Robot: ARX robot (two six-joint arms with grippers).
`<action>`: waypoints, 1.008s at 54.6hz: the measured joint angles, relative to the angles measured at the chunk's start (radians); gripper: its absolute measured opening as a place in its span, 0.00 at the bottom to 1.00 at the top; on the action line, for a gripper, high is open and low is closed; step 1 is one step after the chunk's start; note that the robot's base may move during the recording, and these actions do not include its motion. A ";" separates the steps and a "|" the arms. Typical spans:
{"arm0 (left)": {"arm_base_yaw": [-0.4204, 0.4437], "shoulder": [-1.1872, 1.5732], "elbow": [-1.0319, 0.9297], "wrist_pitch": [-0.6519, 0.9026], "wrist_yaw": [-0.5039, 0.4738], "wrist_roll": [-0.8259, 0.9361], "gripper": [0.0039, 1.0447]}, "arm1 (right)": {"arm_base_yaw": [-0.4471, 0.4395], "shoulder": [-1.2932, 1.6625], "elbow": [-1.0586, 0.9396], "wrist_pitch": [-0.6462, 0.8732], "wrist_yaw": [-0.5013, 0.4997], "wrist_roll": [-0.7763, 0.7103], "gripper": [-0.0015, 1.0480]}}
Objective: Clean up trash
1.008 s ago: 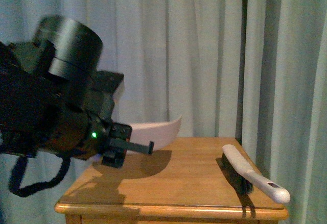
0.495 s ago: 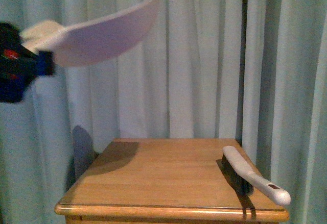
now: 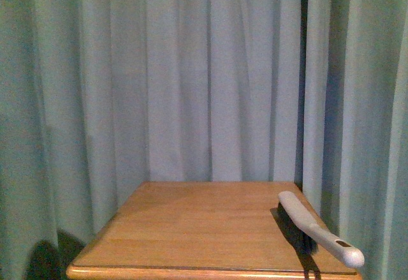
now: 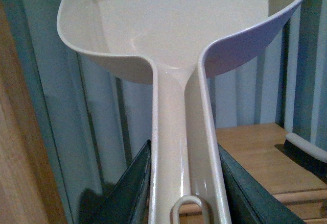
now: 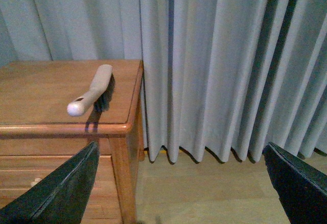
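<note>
The trash wad shows in no view. My left gripper (image 4: 184, 193) is shut on the handle of a cream dustpan (image 4: 168, 25), whose scoop is raised in front of the curtain and looks empty. My right gripper (image 5: 184, 183) is open and empty, above the floor beside the wooden table (image 5: 46, 91). A white hand brush with black bristles (image 3: 312, 226) lies on the table's right edge; it also shows in the right wrist view (image 5: 94, 89) and partly in the left wrist view (image 4: 306, 150). Neither arm shows in the front view.
Pale curtains (image 3: 204, 76) hang behind and beside the table (image 3: 204, 229). The table has a drawer front below its top (image 5: 30, 168). A bare wooden floor (image 5: 204, 188) lies to the table's right.
My left arm with the dustpan has swung up and out to the left, leaving the front view. The brush has not moved.
</note>
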 joint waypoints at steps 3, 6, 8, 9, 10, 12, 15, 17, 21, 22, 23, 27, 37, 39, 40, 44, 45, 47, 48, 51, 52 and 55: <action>0.006 0.000 -0.002 0.000 0.002 -0.004 0.27 | 0.000 0.000 0.000 0.000 0.000 0.000 0.93; 0.007 0.000 -0.002 0.000 0.003 -0.006 0.27 | 0.024 0.018 0.002 0.002 0.090 -0.017 0.93; 0.008 -0.002 -0.002 0.000 0.007 -0.007 0.27 | 0.077 0.057 0.008 0.019 0.240 -0.054 0.93; 0.008 -0.002 -0.002 0.000 0.008 -0.007 0.27 | 0.111 0.094 0.014 0.032 0.339 -0.064 0.93; 0.007 -0.002 -0.002 0.000 0.008 -0.007 0.27 | 0.139 0.132 0.025 0.040 0.421 -0.073 0.93; 0.008 -0.002 -0.002 0.000 0.008 -0.008 0.27 | 0.166 0.192 0.043 0.052 0.512 -0.079 0.93; 0.008 -0.002 -0.002 0.000 0.011 -0.007 0.27 | 0.177 0.303 0.079 0.084 0.586 -0.078 0.93; 0.008 -0.002 -0.002 0.000 0.010 -0.008 0.27 | 0.172 0.370 0.108 0.108 0.583 -0.074 0.93; 0.009 -0.003 -0.002 0.000 0.010 -0.008 0.27 | 0.160 0.553 0.214 0.144 0.509 -0.042 0.93; 0.009 -0.003 -0.002 0.000 0.010 -0.008 0.27 | 0.159 0.578 0.230 0.150 0.490 -0.036 0.93; 0.009 -0.003 -0.002 0.000 0.010 -0.008 0.27 | 0.159 0.625 0.261 0.162 0.467 -0.028 0.93; 0.009 -0.002 -0.002 0.000 0.010 -0.008 0.27 | 0.170 0.787 0.380 0.165 0.422 0.006 0.93; 0.009 -0.002 -0.002 0.000 0.010 -0.010 0.27 | 0.242 1.206 0.757 -0.036 0.321 0.138 0.93; 0.009 -0.002 -0.002 0.000 0.010 -0.010 0.27 | 0.251 1.260 0.814 -0.073 0.309 0.160 0.93; 0.009 -0.003 -0.002 0.000 0.010 -0.010 0.27 | 0.258 1.294 0.851 -0.097 0.301 0.183 0.93; 0.009 -0.002 -0.002 0.000 0.010 -0.011 0.27 | 0.278 1.408 0.983 -0.176 0.280 0.240 0.93; 0.009 -0.003 -0.002 0.000 0.010 -0.011 0.27 | 0.284 1.437 1.017 -0.198 0.276 0.261 0.93; 0.009 -0.002 -0.002 0.000 0.010 -0.011 0.27 | 0.292 1.481 1.067 -0.231 0.275 0.280 0.93; 0.009 -0.002 -0.002 0.000 0.010 -0.011 0.27 | 0.296 1.508 1.096 -0.251 0.274 0.293 0.93; 0.009 -0.002 -0.002 0.000 0.010 -0.011 0.27 | 0.306 1.573 1.164 -0.298 0.266 0.322 0.93; 0.009 -0.003 -0.002 0.000 0.010 -0.011 0.27 | 0.309 1.597 1.187 -0.315 0.259 0.336 0.93; 0.009 -0.002 -0.002 0.000 0.010 -0.011 0.27 | 0.316 1.650 1.238 -0.351 0.249 0.363 0.93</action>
